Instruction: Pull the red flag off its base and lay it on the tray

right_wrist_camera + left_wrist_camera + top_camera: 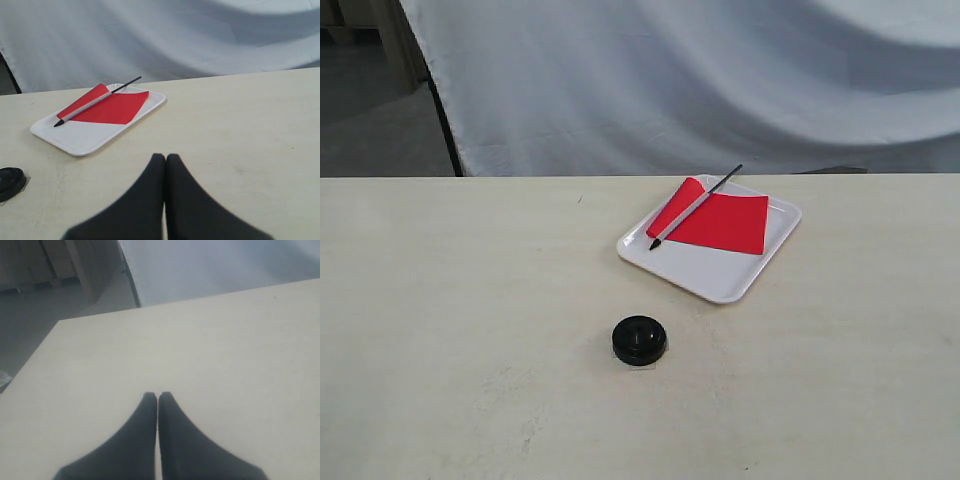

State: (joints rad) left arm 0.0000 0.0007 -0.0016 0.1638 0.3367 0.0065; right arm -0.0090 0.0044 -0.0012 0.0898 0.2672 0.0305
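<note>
Red flag (116, 108) flat on tray (86, 136), well beyond right gripper (165, 157).

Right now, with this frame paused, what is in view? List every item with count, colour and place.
red flag: one, bright red cloth on a whitish grey stick with black ends, lying flat in the tray, off its base; the stick's thin end pokes past the tray's far rim
tray: one, white, on the table, right of centre in the exterior view
base: one, black round disc, on the table in front of the tray, apart from it, nothing in it
table: one, pale beige, under everything
backdrop cloth: one, whitish grey, hanging behind the table
left tool: one, black, shut, above bare table
right tool: one, black, shut, holding nothing, facing the tray
</note>
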